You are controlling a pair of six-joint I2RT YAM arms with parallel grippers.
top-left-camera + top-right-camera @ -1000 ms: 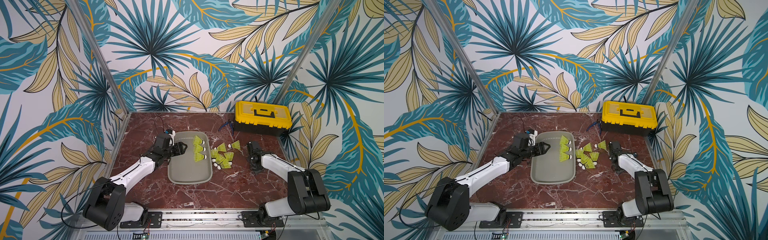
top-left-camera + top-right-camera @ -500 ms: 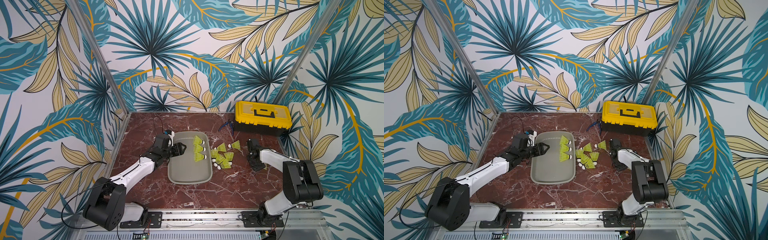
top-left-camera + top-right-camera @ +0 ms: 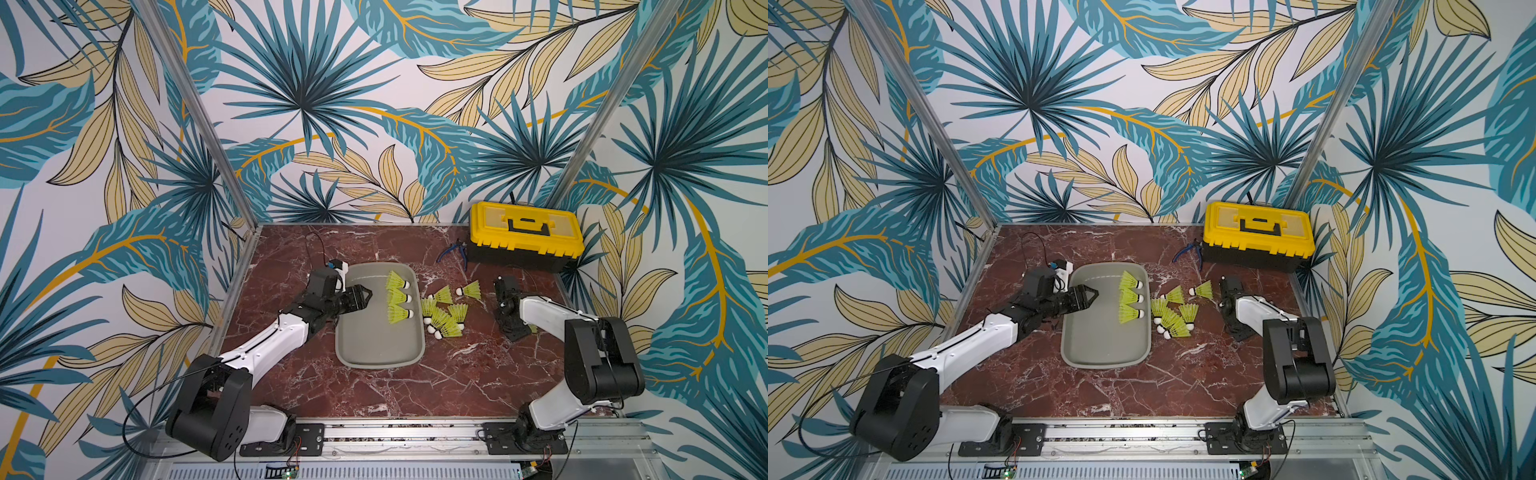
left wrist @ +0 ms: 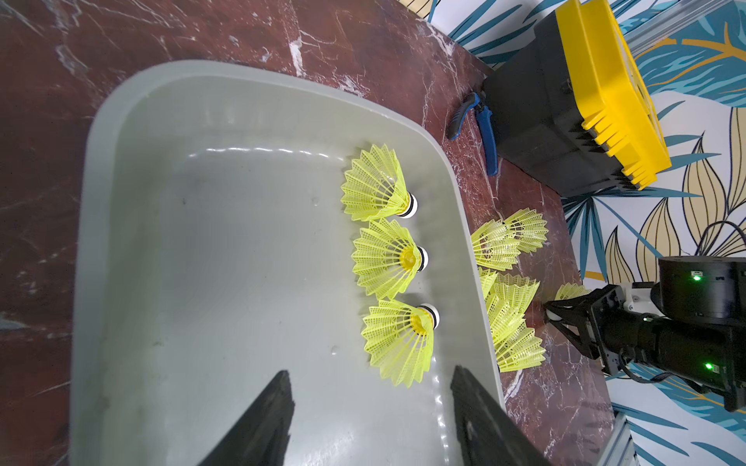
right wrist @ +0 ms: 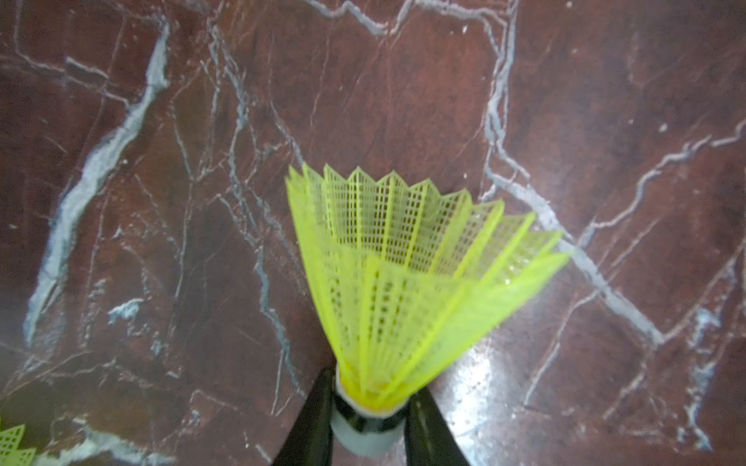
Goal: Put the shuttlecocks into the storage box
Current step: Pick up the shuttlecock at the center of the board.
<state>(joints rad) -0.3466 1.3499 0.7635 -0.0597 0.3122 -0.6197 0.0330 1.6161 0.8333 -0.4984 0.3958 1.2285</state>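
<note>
front rail: one, nearest; carries both arm bases.
arms: two, left arm and right arm, reaching away from the rail.
table: one red marble top.
storage box: one, mid-table, long sides running near to far.
shuttlecocks: ten counted.
in the box: three, in a row along the right long side, far half, white tips toward that rim.
loose on the marble: six, bunched just beside the box's right rim.
held shuttlecock: one, right of the loose bunch, well apart from the box; cannot tell whether lifted off the marble.
right gripper: low over the table, pinching the white, dark-banded tip, skirt fanning away from the fingers.
left gripper: above the box's left rim, far half, jaws spread, pointing toward the row of three.
pliers: one pair, blue-handled, just beside the toolbox.
toolbox: one, yellow lid, far right corner.
since a second ago: right jaws gone from half apart to closed on the tip; right arm's black elbow shifted slightly in both top views; left arm, row of three and loose six unchanged.
edges: metal frame along the left and right sides; patterned wall at the far side.
open room: broad bare marble between rail and the box's near rim; bare box floor in the near half; bare strips left of the box and beyond its far rim.
</note>
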